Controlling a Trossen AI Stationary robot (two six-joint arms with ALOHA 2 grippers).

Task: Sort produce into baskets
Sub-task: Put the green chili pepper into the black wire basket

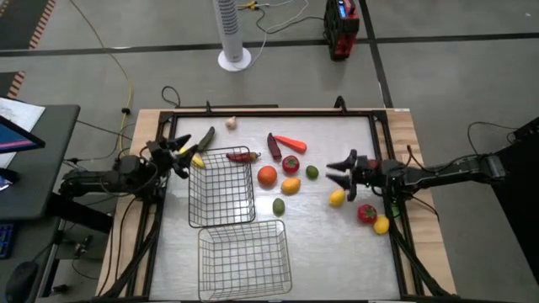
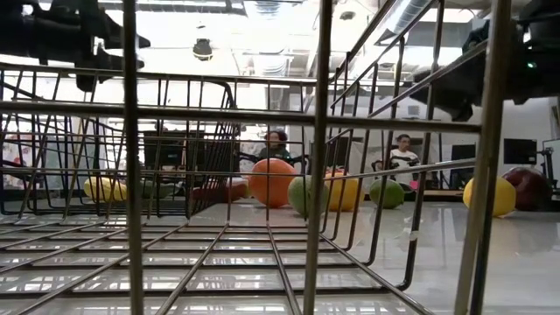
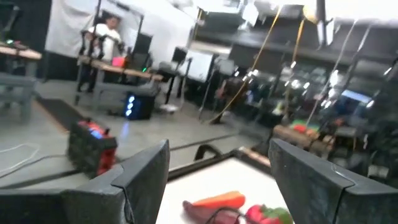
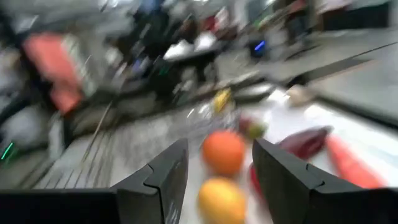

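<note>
**Produce Sorting Station — Stock On Table, Both Baskets Showing Empty**

Nearest the low camera, the thin dark wire grid of the near rectangular basket (image 1: 245,260) is filling the view; its twin, the far wire basket (image 1: 221,187), is lying just beyond it. Neither is holding any produce.

Item 1. Left gripper (image 1: 179,157), fingers standing apart and clamped on nothing, is hovering at the far basket's left corner, just beside a small yellow piece (image 1: 197,161) and a dark green cucumber-like piece (image 1: 206,138).

Item 2. White garlic bulb (image 1: 231,123) is sitting alone near the table's back edge.

Item 3. Centre cluster: a red chilli (image 1: 242,156) is touching the far basket's rim; a purple eggplant (image 1: 274,146), an orange carrot (image 1: 289,142), a red tomato-like fruit (image 1: 290,164), an orange round fruit (image 1: 267,176), a yellow-orange fruit (image 1: 290,186), a small dark green fruit (image 1: 312,172) and a pale green fruit (image 1: 279,205) are lying loose on the grey tabletop.

Item 4. Right gripper (image 1: 337,171), fingers spread and empty, is pointing at the cluster, with a yellow lemon-like fruit (image 1: 337,198) just beside it. A red fruit (image 1: 366,213) and another yellow fruit (image 1: 381,225) are resting under the right arm.

Handling note: pieces are probably light, rigid, glossy toys; round ones are likely rolling or slipping if pinched off-centre, so gripping across the widest middle seems best. Long pieces are better taken mid-length, across the narrow width.
</note>
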